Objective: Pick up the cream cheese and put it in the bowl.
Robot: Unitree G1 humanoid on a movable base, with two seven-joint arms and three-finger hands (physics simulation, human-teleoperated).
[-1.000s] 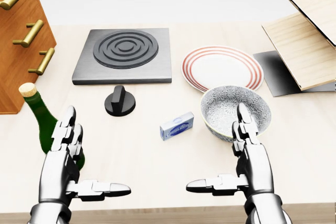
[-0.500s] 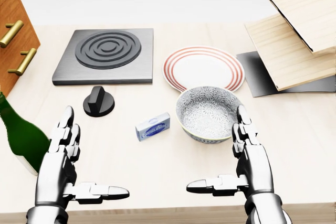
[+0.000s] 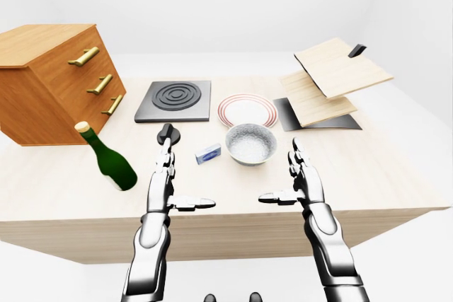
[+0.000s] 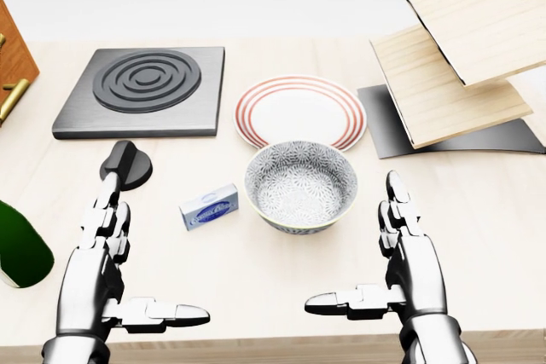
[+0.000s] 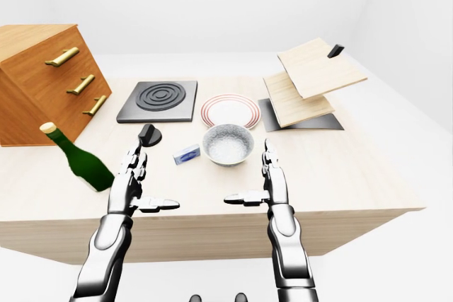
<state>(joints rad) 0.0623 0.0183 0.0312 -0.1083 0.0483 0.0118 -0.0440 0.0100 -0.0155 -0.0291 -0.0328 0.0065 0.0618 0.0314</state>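
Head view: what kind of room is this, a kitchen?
Probably a pretend kitchen counter, rendered in a simulator. A stove burner plate with its knob, a striped plate and a patterned bowl sit on a pale wooden table.

Bare worktop [image 4: 256, 270] lies between the two spread hands and runs up to the cream cheese [image 4: 209, 206], with nothing in between. The bowl [image 4: 300, 185] stands just right of the box, the knob [image 4: 125, 164] to its upper left, and the upright bottle [image 3: 107, 156] well apart at the left.
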